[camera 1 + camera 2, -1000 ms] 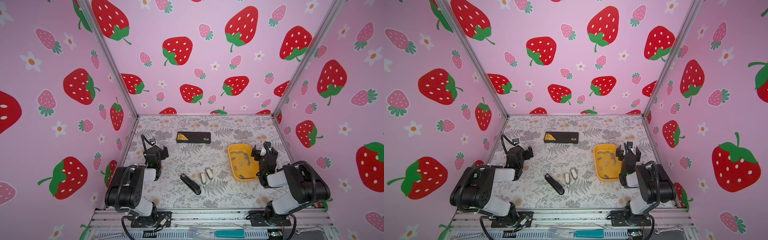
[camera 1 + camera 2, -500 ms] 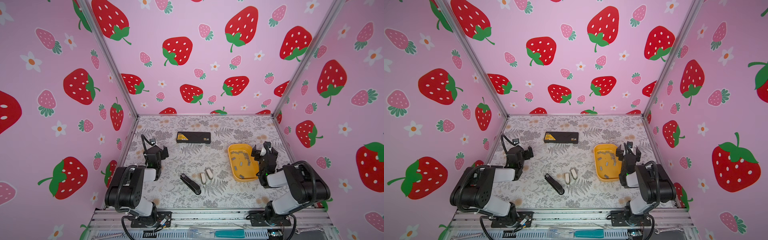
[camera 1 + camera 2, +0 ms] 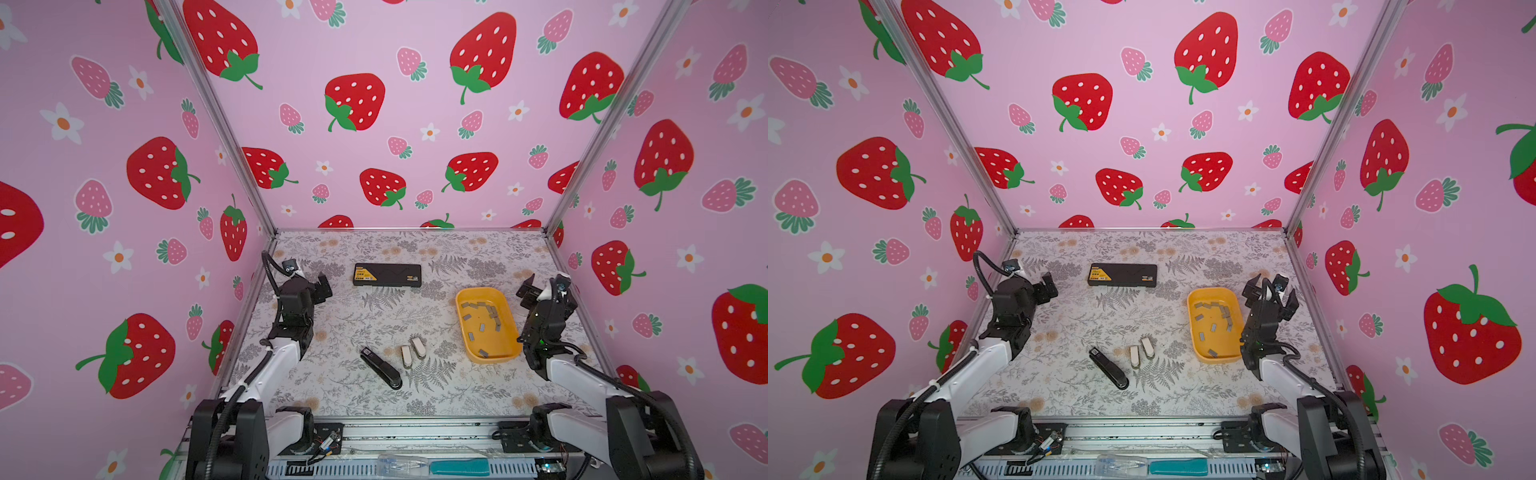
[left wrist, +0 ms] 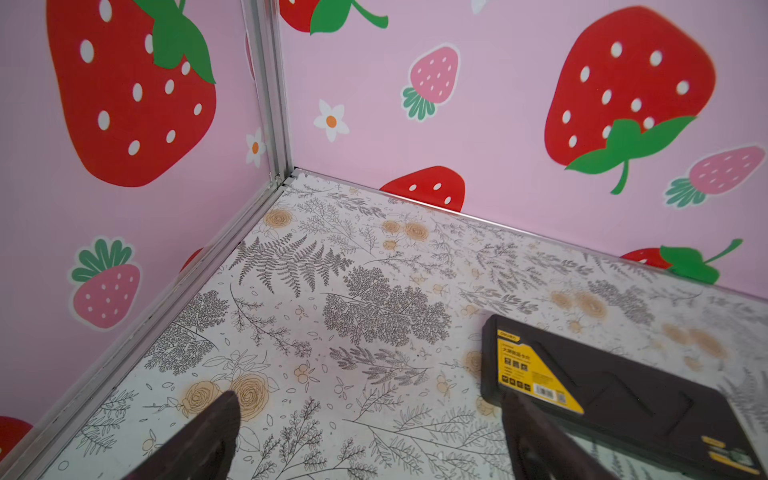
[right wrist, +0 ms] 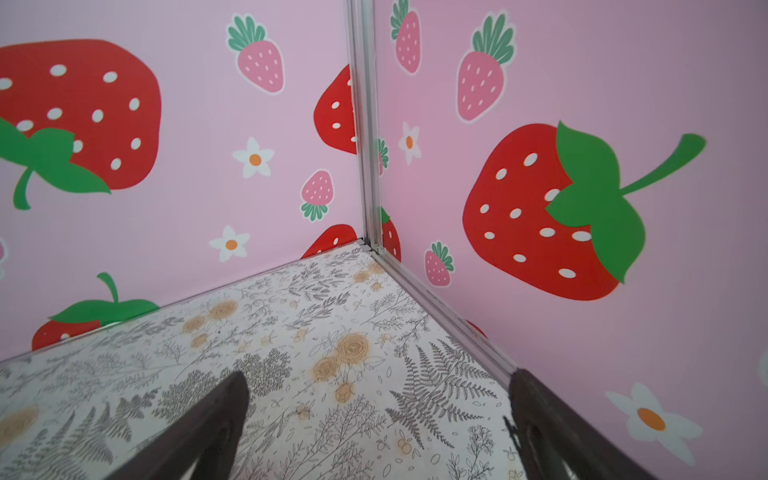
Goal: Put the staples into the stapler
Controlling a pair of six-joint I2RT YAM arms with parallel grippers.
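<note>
Several short grey staples (image 3: 478,306) lie loose in a yellow tray (image 3: 487,341) right of centre, seen in both top views. Two small whitish staplers (image 3: 406,356) (image 3: 418,347) lie side by side near the table's middle. A black stapler (image 3: 380,368) lies slantwise just left of them. My left gripper (image 3: 322,286) hovers open at the left wall, far from them. My right gripper (image 3: 1271,291) stands open by the right wall, just beyond the tray. In the wrist views both the left gripper (image 4: 370,401) and the right gripper (image 5: 380,378) have nothing between their fingers.
A flat black case (image 3: 387,275) with a yellow label lies toward the back, and its corner sits near my left gripper's finger in the left wrist view (image 4: 623,399). Pink strawberry walls close the table on three sides. An aluminium rail (image 3: 415,432) runs along the front.
</note>
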